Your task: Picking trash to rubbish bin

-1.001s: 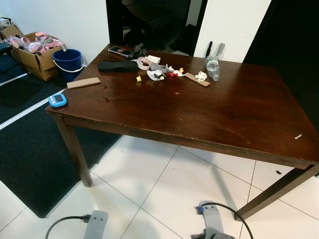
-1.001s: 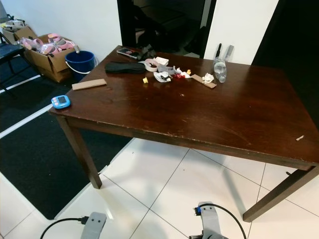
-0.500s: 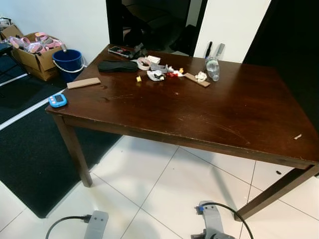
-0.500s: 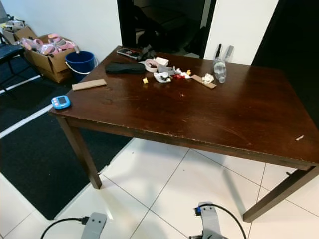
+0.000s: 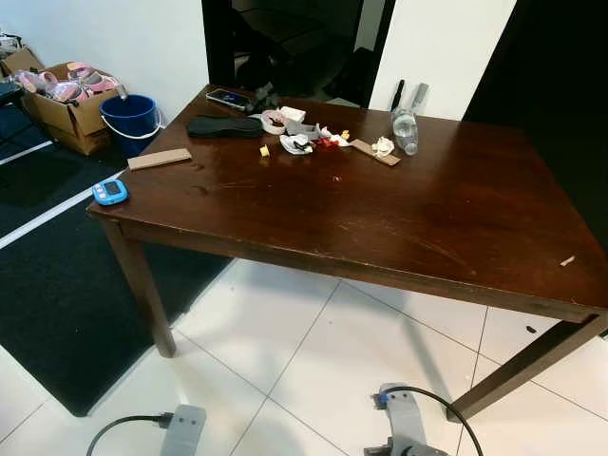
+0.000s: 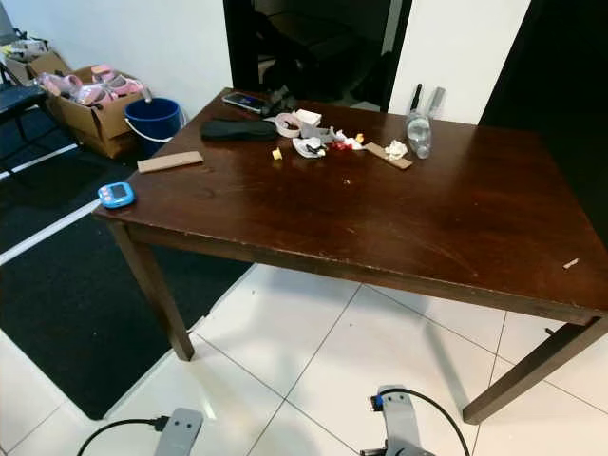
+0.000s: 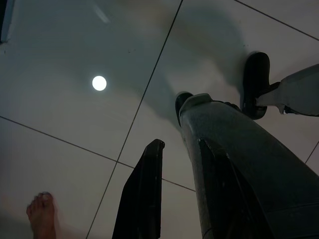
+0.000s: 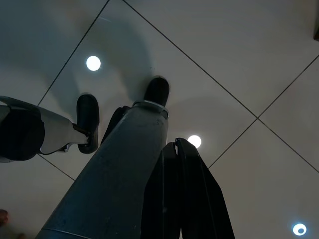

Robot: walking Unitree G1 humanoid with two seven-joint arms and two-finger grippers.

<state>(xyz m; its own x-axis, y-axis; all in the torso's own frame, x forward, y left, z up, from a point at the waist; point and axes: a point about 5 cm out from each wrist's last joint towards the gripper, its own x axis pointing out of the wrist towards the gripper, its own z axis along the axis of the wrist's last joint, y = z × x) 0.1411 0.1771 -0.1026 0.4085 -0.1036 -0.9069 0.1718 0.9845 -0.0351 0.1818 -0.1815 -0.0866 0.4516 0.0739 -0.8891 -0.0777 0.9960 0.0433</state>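
No trash is yet collected: the scattered paper scraps (image 5: 313, 141) are left on the dark wooden counter (image 5: 399, 218), while the left end effector (image 7: 174, 199) is held slightly spread and the right end effector (image 8: 182, 199) pressed together, both hung idle over the tiled floor (image 5: 313, 351).

we see scattered trash (image 5: 313, 141) at far side of dark wooden table (image 5: 399, 218): white crumpled paper scraps, small yellow and red bits, clear plastic bottle (image 5: 405, 128) lying on its side nearby, blue bucket (image 5: 130, 118) on floor left of table

trash (image 5: 313, 141) on table (image 5: 380, 218) far side — bucket (image 5: 130, 118) left
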